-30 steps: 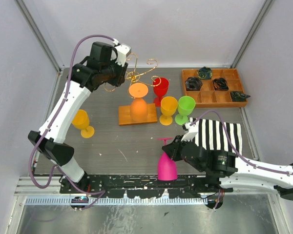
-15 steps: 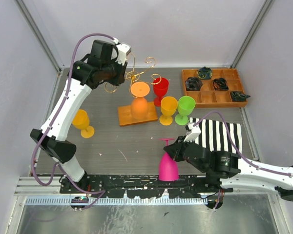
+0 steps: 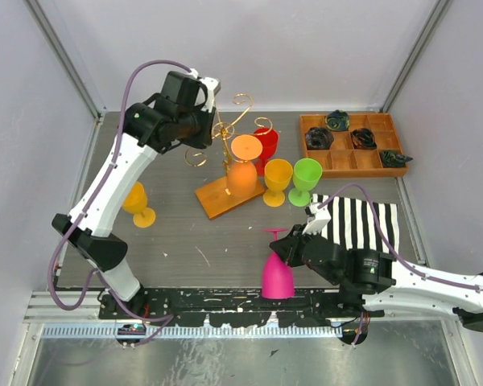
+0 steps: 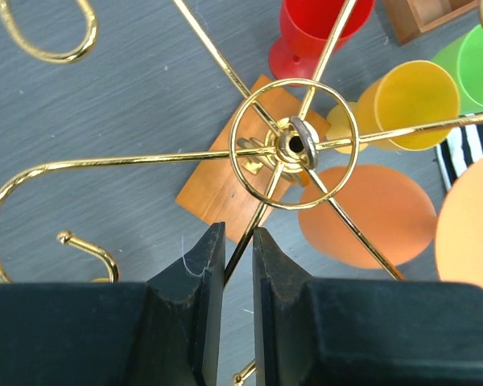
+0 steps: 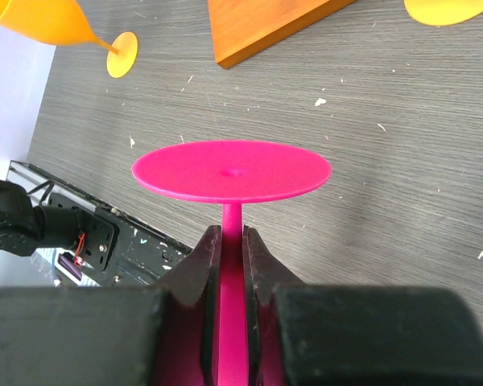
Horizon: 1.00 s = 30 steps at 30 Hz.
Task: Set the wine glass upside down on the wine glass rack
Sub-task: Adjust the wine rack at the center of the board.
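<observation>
My left claw is nearly closed, pinching one thin arm of the gold wire wine glass rack, which stands on its orange-brown wooden base towards the back of the grey table. My right claw is pressed on the stem of the upside-down bright pink wine glass, near the table's front edge.

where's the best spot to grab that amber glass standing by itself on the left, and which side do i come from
Take the amber glass by its thin stem, between bowl and foot. It stands upright with the bowl up, and the bowl is wide and tapered, so it would likely slip. Come in level from the near side, where the table looks bare.
</observation>
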Tool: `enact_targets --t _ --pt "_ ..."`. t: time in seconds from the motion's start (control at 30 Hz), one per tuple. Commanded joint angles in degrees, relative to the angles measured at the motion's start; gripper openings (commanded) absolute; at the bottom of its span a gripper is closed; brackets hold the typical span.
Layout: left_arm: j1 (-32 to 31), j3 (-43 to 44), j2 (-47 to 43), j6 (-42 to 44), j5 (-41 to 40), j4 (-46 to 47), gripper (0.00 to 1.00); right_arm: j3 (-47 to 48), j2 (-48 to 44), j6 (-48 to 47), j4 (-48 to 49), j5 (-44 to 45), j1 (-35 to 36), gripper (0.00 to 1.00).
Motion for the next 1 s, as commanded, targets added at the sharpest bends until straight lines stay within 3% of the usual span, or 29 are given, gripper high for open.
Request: enact_targets --t 0.0,0.3,0.5,0.97 --pt "-2.25 0.66 0.34 -8.16 -3.15 -1.78 0.12 0.15 0.23 0.99 2.24 1.69 0.00 0.00" --pt "-4.03 -2.22 -1.24 -16.21 -7.45 0.80 0.12 -0.73 -1.37 1.47 2.08 1.71 -0.02 0.01" --pt "-5.37 -3.29 -2.47 -16.32 -8.30 1.70 0.21 -0.79 -1.30 1.72 2.11 1.90 -0.01 0.01" --pt "-5.30 3.54 -1.44 -12.25 -7.52 -1.29 0.42 -0.35 0.39 2.06 2.76 1.90 -0.01 0.01"
